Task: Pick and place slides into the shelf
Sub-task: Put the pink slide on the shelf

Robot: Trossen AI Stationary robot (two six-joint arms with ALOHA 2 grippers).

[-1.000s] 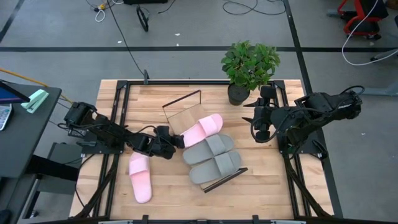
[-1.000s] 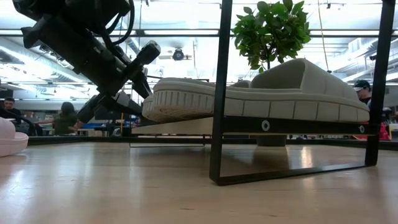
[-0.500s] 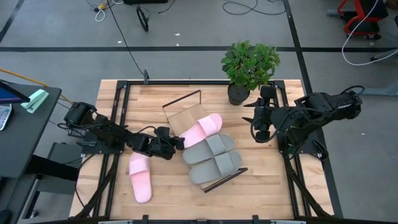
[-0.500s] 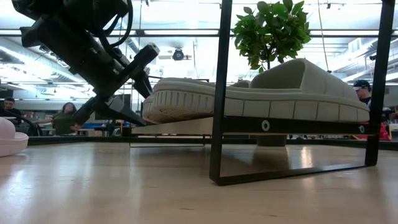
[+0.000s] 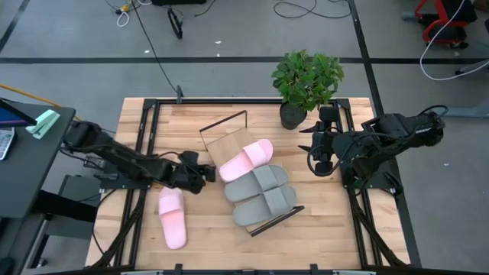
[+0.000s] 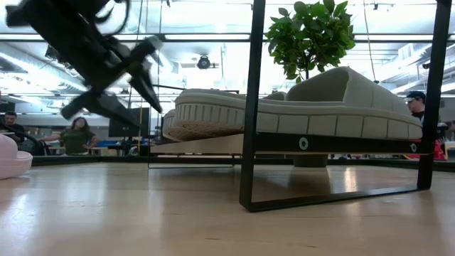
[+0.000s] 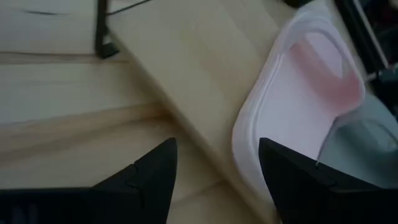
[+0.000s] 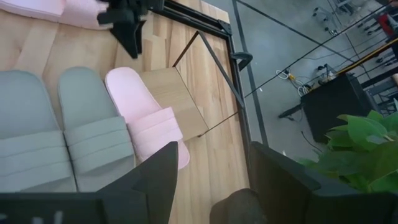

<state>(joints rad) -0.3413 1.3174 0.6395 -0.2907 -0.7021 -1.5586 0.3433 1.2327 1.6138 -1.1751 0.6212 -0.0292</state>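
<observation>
Slides: three are lying on the shelf [image 5: 221, 140]; remaining pink slide [image 5: 172, 217] is lying on the tabletop; likely light, soft, best pinched across its strap; left gripper [image 5: 206, 174] is hovering beside the shelf, jaws wide, empty; right gripper [image 5: 318, 158] is waiting apart, jaws wide.

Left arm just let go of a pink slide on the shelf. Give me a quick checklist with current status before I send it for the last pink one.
1. Left gripper empty and open: ok, fingers spread, nothing between them.
2. Left gripper off the shelved pink slide: ok, a gap shows in the high view.
3. Shelved pink slide seated on the shelf: ok, lying flat beside the grey slides.
4. Last pink slide reachable: ok, lying on the table beside the left arm, unobstructed.
5. Free space on the shelf for it: ok, bare board beyond the shelved pink slide.
6. Right gripper out of the way: ok, parked near the plant.
</observation>
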